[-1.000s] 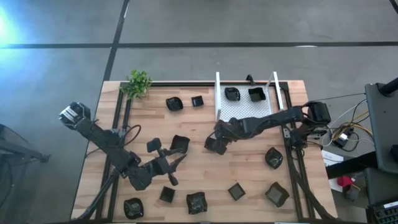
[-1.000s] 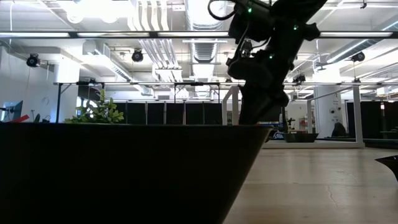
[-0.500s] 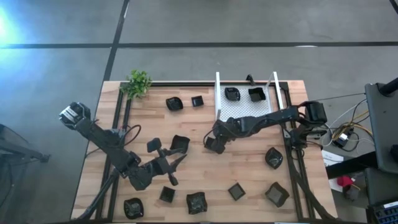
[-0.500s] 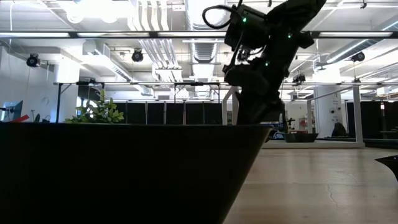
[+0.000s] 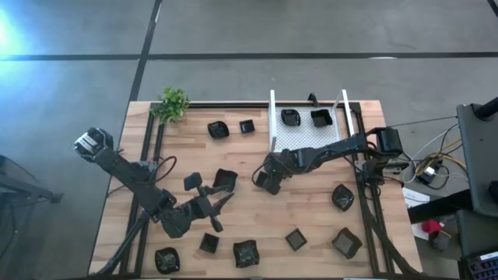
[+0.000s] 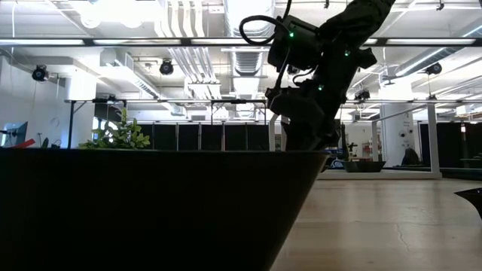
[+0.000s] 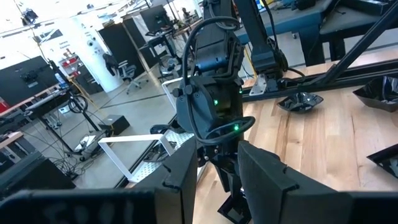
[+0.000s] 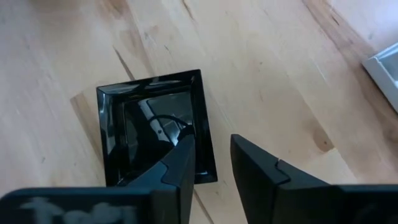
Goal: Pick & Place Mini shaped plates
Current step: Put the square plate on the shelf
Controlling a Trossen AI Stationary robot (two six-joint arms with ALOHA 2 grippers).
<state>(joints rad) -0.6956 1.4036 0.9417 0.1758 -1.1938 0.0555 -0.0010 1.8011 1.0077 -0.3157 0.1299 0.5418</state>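
Small glossy black mini shaped plates lie scattered on the wooden table, among them one near the middle and one at the right. Two more sit in the white tray at the far side. My right gripper points steeply down at a square plate near the table's middle. It is open, one finger over the plate's hollow and the other outside its rim. My left gripper waits open above the near left part of the table. My right gripper comes at the square plate from above with its fingers on either side of one side rim. The plate lies flat on the table. Whether a finger touches the rim, I cannot tell.
A small green plant stands at the far left corner. More plates lie along the near edge. One dark plate fills the foreground of the low view. Bare wood shows between the two grippers.
My right gripper has sunk toward the square plate and drifted slightly toward the table's left. The plate has stayed where it was.
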